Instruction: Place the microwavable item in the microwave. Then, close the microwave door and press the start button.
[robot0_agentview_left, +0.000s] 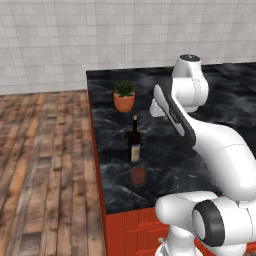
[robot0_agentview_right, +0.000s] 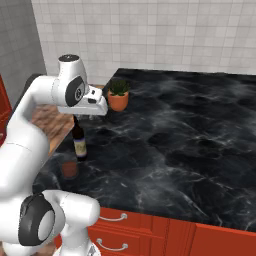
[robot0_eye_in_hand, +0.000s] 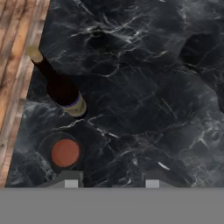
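From where I stand, the wine bottle (robot0_agentview_left: 134, 141) is the thing to steer by. It stands upright near the left edge of the black marble counter (robot0_agentview_left: 200, 150), and the microwavable item (robot0_agentview_left: 138, 175), a small squat reddish-brown cup, sits just beside it, on the side toward the counter's front edge. The two are close but apart, with a sliver of marble between them. Beyond the bottle, further back on the counter, is a green plant in an orange pot (robot0_agentview_left: 124, 96), well clear of both.

The arm is folded high over the counter, and the gripper (robot0_eye_in_hand: 109, 183) hangs above the marble looking down, empty. Its two fingertips (robot0_eye_in_hand: 71, 183) stand partly apart with bare counter between them. In the hand view the cup lies just off the one tip, on the bottle's side, so the hand is not yet centred over it.

I'd judge this as the approach to the pick. The hand sits high, probably so it can drop onto the cup from above without knocking the taller bottle next to it. That neighbour is the risk here: the fingers have to come down to the left and right of the cup, with the bottle just ahead of it.
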